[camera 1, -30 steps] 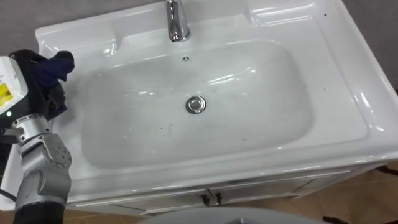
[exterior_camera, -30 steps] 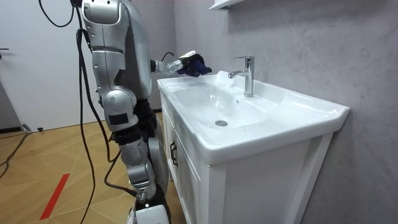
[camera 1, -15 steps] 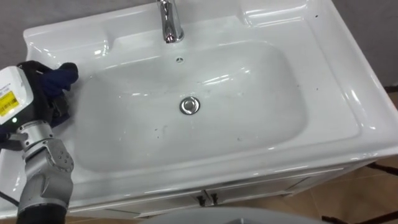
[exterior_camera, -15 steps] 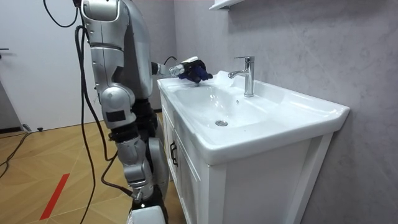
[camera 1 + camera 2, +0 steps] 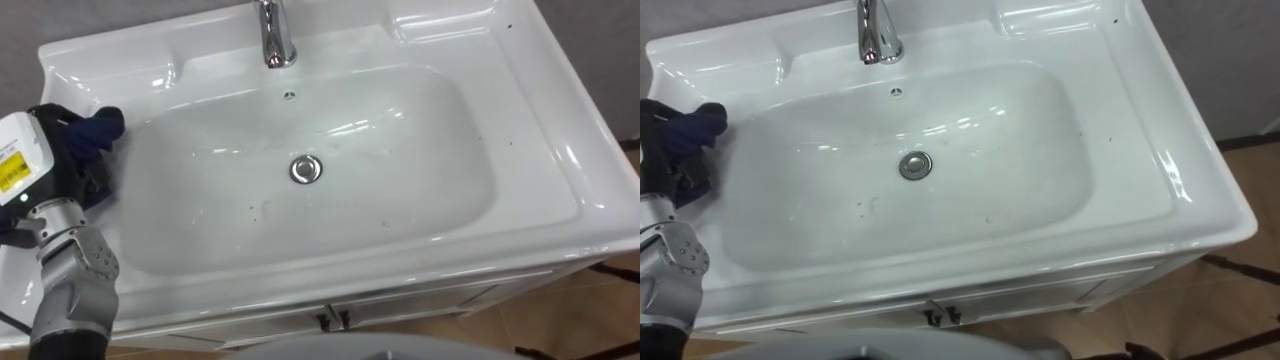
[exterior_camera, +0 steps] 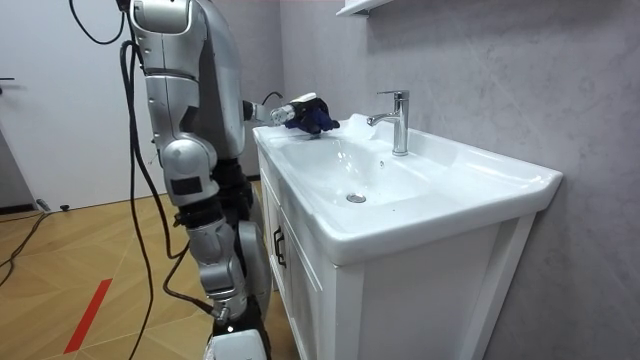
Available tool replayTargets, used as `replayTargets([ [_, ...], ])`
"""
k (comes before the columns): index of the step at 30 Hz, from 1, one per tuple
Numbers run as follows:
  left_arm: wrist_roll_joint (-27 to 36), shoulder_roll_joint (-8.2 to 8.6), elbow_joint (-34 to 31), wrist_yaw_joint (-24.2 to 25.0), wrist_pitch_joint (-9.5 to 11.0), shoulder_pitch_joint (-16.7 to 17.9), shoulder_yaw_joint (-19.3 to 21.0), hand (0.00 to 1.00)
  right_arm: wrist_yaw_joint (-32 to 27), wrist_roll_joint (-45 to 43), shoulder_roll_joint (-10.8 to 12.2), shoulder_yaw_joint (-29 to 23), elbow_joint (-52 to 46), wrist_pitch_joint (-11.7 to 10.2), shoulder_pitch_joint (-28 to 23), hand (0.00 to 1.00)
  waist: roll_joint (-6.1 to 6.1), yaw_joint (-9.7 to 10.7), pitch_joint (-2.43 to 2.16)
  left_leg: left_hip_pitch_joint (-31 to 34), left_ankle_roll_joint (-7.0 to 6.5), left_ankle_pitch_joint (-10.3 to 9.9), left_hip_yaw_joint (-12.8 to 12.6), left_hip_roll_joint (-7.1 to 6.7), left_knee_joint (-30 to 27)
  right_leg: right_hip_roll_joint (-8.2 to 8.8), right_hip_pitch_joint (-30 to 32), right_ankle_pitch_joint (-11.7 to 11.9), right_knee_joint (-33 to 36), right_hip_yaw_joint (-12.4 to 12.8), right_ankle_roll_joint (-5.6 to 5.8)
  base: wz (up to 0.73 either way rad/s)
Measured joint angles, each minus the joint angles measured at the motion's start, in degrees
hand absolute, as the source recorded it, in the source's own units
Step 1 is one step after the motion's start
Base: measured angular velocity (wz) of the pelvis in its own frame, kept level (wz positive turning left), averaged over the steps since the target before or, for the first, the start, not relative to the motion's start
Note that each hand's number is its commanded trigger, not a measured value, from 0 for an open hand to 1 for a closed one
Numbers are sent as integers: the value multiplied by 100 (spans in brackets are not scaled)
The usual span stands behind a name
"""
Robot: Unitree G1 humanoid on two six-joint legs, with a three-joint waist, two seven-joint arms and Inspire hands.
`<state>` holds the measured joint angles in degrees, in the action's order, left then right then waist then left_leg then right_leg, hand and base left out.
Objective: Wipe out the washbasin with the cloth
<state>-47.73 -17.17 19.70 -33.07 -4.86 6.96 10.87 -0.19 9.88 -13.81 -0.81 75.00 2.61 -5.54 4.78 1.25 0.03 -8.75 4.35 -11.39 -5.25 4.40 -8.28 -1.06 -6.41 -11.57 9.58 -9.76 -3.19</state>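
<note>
Left hand (image 5: 70,165) at basin's (image 5: 400,180) left rim — fingers clamped on blue cloth (image 5: 101,127).

Here's the white basin (image 5: 1200,190) from above, chrome faucet (image 5: 878,35) at the back edge, the drain (image 5: 915,165) sitting mid-bowl and a small overflow hole (image 5: 897,92) just behind it. Over on the left rim, the left hand (image 5: 668,160) clutches a dark blue cloth (image 5: 698,124), bunched right at the bowl's edge. Dark specks (image 5: 988,220) dot the bowl floor.
</note>
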Motion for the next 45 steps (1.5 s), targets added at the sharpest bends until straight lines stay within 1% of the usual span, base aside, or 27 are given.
replayTargets([
  [10,2,-1,-2,0,-1,0,0,100,14,7,-13,0,4,0,-10,0,73,2,-3,6,0,0,9,1,0,4,-19,0,8,-37,0,0],
  [18,5,-1,65,-3,3,29,1,100,12,27,-12,-2,11,4,-5,0,40,-16,3,14,0,0,17,-2,0,5,11,-1,5,-40,2,0],
  [23,101,-1,81,-16,3,183,0,100,-40,122,-13,3,12,7,-4,0,34,-15,0,21,0,0,16,-2,-1,-1,36,-1,11,-5,2,-4],
  [26,103,0,244,-21,5,188,1,100,-42,122,-12,11,6,50,5,0,19,-18,-9,8,0,0,15,-1,0,-1,33,-1,25,0,2,-2],
  [29,102,0,309,-21,5,193,1,100,-42,119,-13,11,7,65,0,0,-23,-23,-26,2,0,0,16,-1,1,-2,27,-1,28,16,2,0],
  [30,102,0,340,-21,7,192,1,84,-41,119,-13,11,7,65,0,0,-39,-26,-35,-7,0,0,17,-1,2,-3,9,-1,29,18,1,0],
  [31,103,0,370,-21,9,192,1,0,-40,123,-13,12,7,65,-1,0,-52,-26,-28,-39,0,0,16,-1,5,-3,-38,-1,28,16,1,0],
  [36,101,0,426,-22,20,191,1,0,-41,160,-12,7,10,68,2,0,-42,-14,-23,-72,-8,-5,16,-2,2,4,-54,-1,11,17,2,2],
  [40,99,-1,458,-78,13,192,2,0,-64,158,-13,4,45,124,-2,0,11,-17,-18,-58,-8,-5,33,-2,-6,1,-50,-2,9,18,4,4],
  [45,100,-1,456,-222,3,192,5,0,-106,158,-14,4,45,128,1,0,80,-13,-17,-23,-8,-5,53,-5,-34,0,-32,-2,12,11,4,0],
])
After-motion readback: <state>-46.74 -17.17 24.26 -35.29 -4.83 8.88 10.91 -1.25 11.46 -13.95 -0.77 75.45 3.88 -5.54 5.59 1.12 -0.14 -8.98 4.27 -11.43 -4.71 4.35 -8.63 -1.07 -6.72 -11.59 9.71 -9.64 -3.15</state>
